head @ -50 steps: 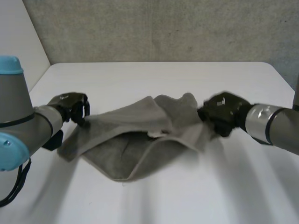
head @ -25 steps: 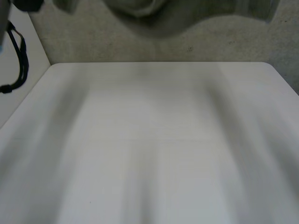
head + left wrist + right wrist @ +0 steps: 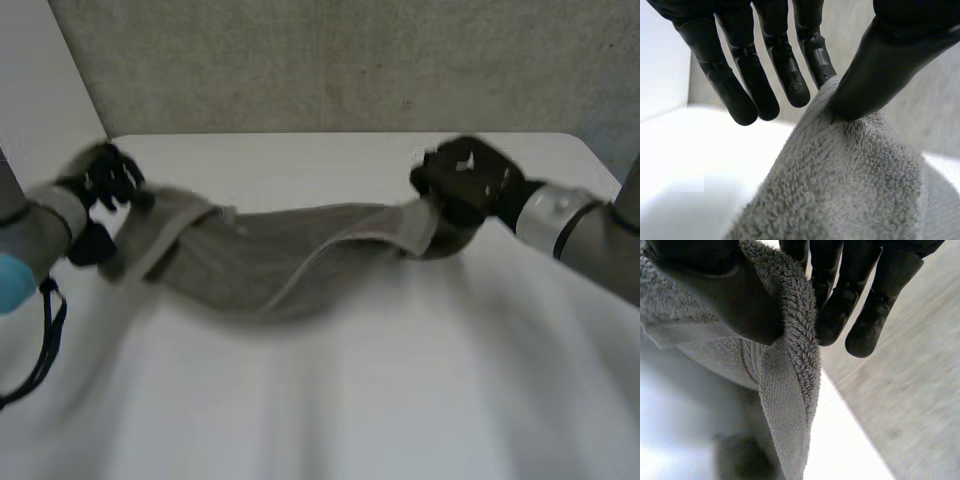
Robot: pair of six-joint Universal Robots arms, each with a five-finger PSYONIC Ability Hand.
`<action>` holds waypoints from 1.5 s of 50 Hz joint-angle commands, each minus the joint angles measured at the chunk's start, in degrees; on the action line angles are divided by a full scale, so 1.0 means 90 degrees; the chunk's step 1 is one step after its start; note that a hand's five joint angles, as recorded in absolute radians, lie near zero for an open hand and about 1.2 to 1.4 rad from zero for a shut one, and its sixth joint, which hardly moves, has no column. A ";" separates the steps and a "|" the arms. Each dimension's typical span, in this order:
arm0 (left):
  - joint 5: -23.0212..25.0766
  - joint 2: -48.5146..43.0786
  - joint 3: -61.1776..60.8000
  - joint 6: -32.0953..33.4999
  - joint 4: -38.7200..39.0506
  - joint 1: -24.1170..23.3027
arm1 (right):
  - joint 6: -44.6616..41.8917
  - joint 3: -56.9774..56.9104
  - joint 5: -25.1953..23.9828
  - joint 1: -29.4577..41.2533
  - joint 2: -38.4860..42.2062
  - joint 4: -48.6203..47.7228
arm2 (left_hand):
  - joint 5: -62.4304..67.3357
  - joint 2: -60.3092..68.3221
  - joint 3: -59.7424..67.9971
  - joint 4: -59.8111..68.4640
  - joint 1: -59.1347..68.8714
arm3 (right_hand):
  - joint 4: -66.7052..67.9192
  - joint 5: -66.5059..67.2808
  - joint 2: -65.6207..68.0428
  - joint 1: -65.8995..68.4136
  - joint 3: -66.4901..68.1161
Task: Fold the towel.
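Half a second ago the towel [image 3: 290,255] was up at the head view's top edge. You now have it back down over the white table [image 3: 330,420], stretched sideways between both hands and sagging in the middle; whether that low middle touches the tabletop cannot be told. Your left hand [image 3: 105,180] pinches one end between thumb and a finger, and your right hand [image 3: 465,185] clamps the opposite edge, thumb against fingers. Beyond the table's far edge stands a rough grey wall [image 3: 350,60], with a white panel [image 3: 40,70] on the left arm's side.
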 commanded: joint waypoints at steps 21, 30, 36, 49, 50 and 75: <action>0.0280 -0.0056 -0.1956 0.0417 0.1070 0.0105 | -0.0858 0.0202 0.0304 -0.0793 0.0514 0.1034 | 0.0197 0.0222 0.0102 0.0241 0.0362 | 0.0392 0.0451 0.0586 0.0520 0.0416; 0.0290 -0.0253 -0.1575 0.0818 0.1441 0.0289 | -0.0888 0.0173 0.0656 -0.0763 0.0651 0.1034 | -0.6110 -0.6085 -0.6206 -0.6066 -0.5945 | -0.3265 -0.3205 -0.3070 -0.3136 -0.3240; 0.0378 0.0380 -0.1653 0.0818 0.1636 0.0622 | -0.0869 0.0241 0.0646 -0.0753 0.0622 0.1034 | -0.6996 -0.6972 -0.7092 -0.6952 -0.6831 | -0.3265 -0.3205 -0.3070 -0.3136 -0.3240; 0.2790 0.2091 -0.2942 0.2116 0.2067 0.0456 | -0.0830 0.0280 0.0666 -0.0744 0.0622 0.0946 | -0.6099 -0.6074 -0.6195 -0.6055 -0.5934 | -0.3358 -0.3299 -0.3164 -0.3230 -0.3334; 0.3341 0.2294 -0.3222 0.2706 0.2086 0.0437 | -0.0830 0.0280 0.0675 -0.0744 0.0622 0.0937 | -0.5951 -0.5926 -0.6046 -0.5907 -0.5786 | -0.3414 -0.3354 -0.3219 -0.3285 -0.3389; 0.3992 0.1262 -0.4456 1.0053 0.1920 0.0281 | -0.0830 0.0378 0.0705 -0.0744 0.0632 0.0946 | -0.6080 -0.6056 -0.6176 -0.6036 -0.5915 | -0.3807 -0.3747 -0.3612 -0.3678 -0.3782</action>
